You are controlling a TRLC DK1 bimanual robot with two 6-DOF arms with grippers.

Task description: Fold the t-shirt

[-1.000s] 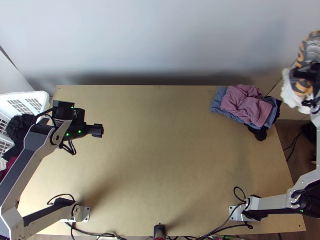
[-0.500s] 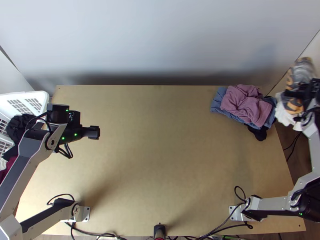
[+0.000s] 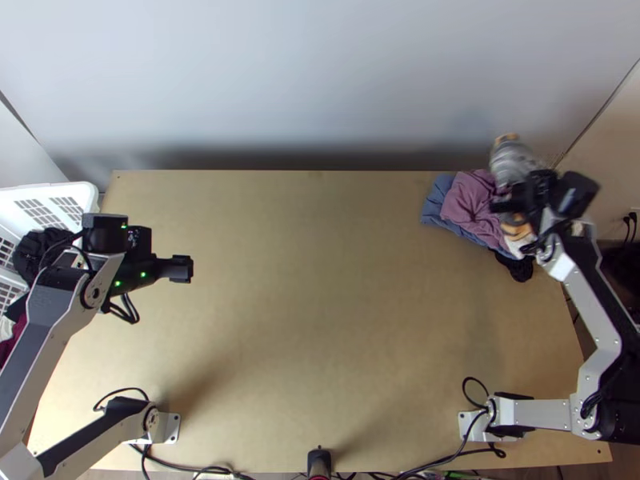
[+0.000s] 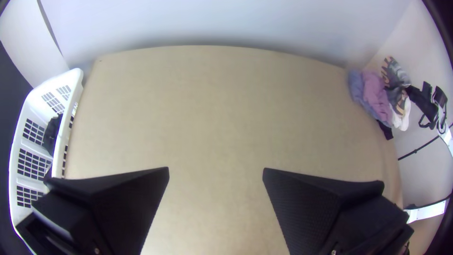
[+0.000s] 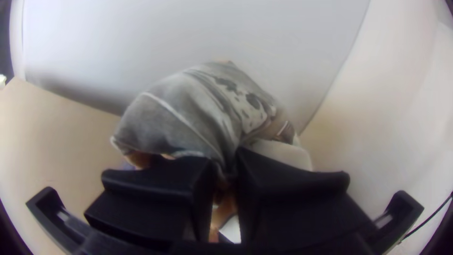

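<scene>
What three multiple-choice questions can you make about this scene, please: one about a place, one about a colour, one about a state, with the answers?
1. Where is the white plastic basket in the top view?
A) At the wooden table's right edge
B) At its left edge
C) In its middle

2. Which colour is the crumpled cloth lying on the blue cloth?
A) Pink
B) Green
C) Yellow

3. How is the grey patterned cloth?
A) Spread flat on the table
B) Folded in the basket
C) Bunched, held by the right gripper

1: B, the top view shows the basket beside the left edge.
2: A, the top and left wrist views show pink over blue.
3: C, the right wrist view shows the cloth gathered between that gripper's fingers.
</scene>
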